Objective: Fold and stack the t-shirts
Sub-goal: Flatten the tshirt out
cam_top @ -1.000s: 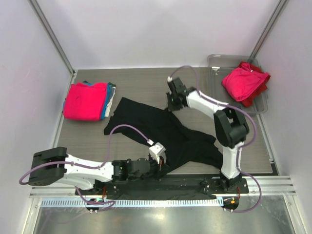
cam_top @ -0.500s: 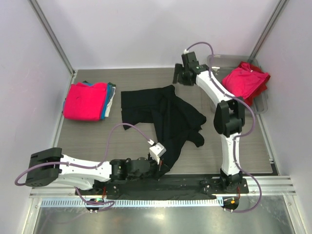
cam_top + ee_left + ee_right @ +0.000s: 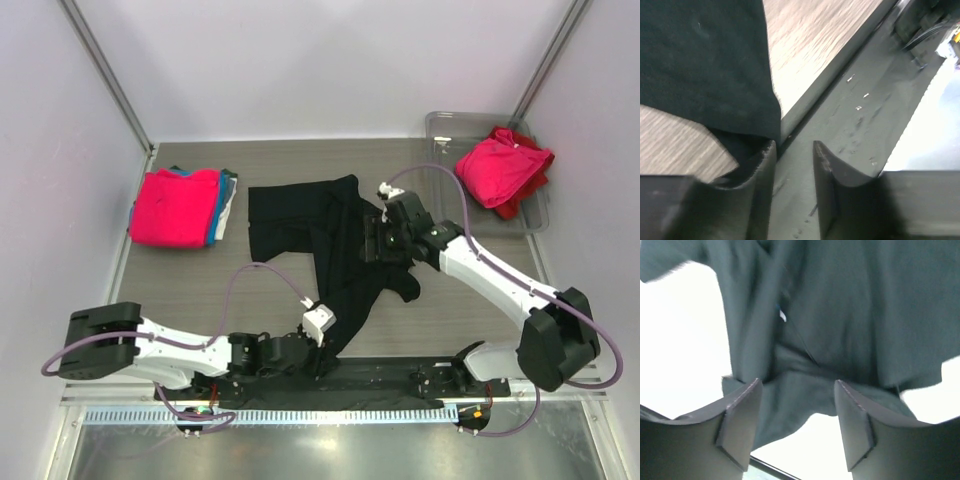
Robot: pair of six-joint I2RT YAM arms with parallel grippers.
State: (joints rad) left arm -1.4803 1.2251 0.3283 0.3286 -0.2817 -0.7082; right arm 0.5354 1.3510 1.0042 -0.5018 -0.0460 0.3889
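A large black t-shirt [image 3: 300,215] lies crumpled across the middle of the table, one end trailing toward the front edge. My left gripper [image 3: 322,353] is low at that trailing end and open. In the left wrist view the black cloth [image 3: 705,60] ends at the left fingertip, and nothing lies between the fingers [image 3: 794,147]. My right gripper [image 3: 373,243] hovers over the shirt's right side, open. Its wide-apart fingers [image 3: 798,385] frame bunched black cloth [image 3: 850,315] below. A folded stack with a pink shirt [image 3: 175,205] on top sits at the left.
A clear tray [image 3: 445,125] at the back right holds a pink shirt [image 3: 500,165] over a red one [image 3: 520,205]. Teal cloth [image 3: 226,195] shows at the folded stack's edge. A black base rail [image 3: 400,372] runs along the table's front. Walls close in left, right and behind.
Both grippers have opened and let go of the black shirt. The right arm swung from the back of the table to over the shirt's right side. The shirt now lies bunched.
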